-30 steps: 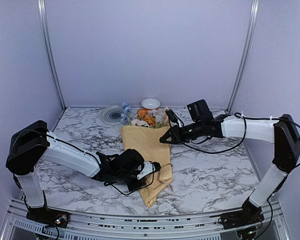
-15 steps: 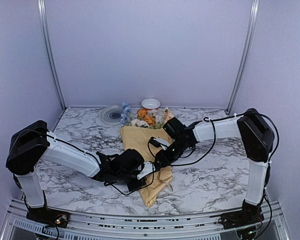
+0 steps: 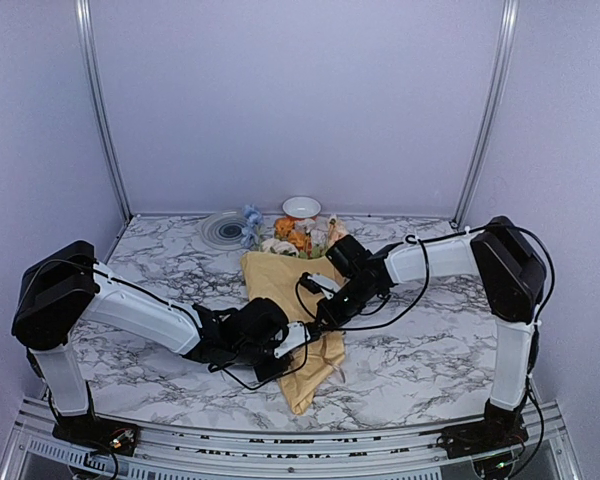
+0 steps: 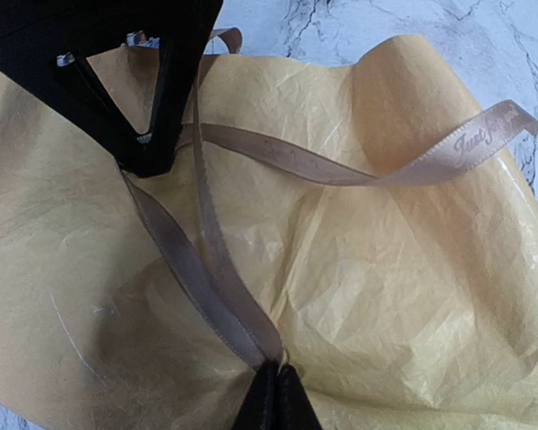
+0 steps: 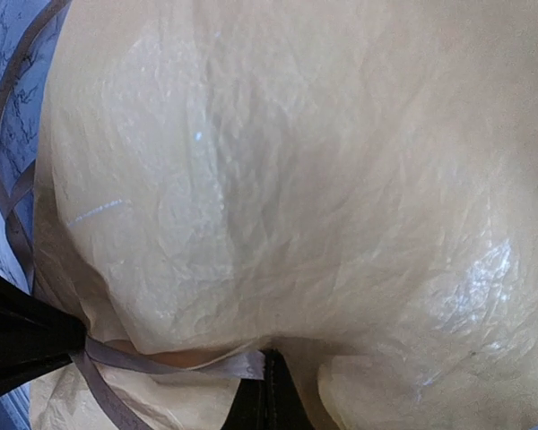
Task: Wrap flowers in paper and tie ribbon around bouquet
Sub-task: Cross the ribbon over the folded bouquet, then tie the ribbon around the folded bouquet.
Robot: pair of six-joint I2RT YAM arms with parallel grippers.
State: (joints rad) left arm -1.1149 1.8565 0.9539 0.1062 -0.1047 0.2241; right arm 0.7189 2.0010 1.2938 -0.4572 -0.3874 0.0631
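The bouquet (image 3: 285, 290) lies on the marble table as a tan-yellow paper (image 4: 386, 287) cone, narrow end toward me. The flowers (image 3: 298, 236) show orange, cream and blue heads at its far wide end. A pale beige ribbon (image 4: 341, 170) lies in crossed strands over the paper, one printed end free at the right. My left gripper (image 4: 276, 394) is starting to open on two ribbon strands that meet at its tips. My right gripper (image 5: 267, 394) is shut on a ribbon (image 5: 238, 365) end at a paper fold. Both grippers meet over the cone's middle (image 3: 315, 325). The stalks are hidden inside the paper.
A grey ringed plate (image 3: 225, 229) and a small white bowl (image 3: 301, 206) stand at the back of the table, the plate left of the flower heads, the bowl close behind them. Lilac walls and metal posts enclose the table. Black cables hang from both arms over the cone.
My right arm swung from beside the flower heads down to the middle of the cone and shut on the ribbon end. The left arm kept its place and its gripper began to open.
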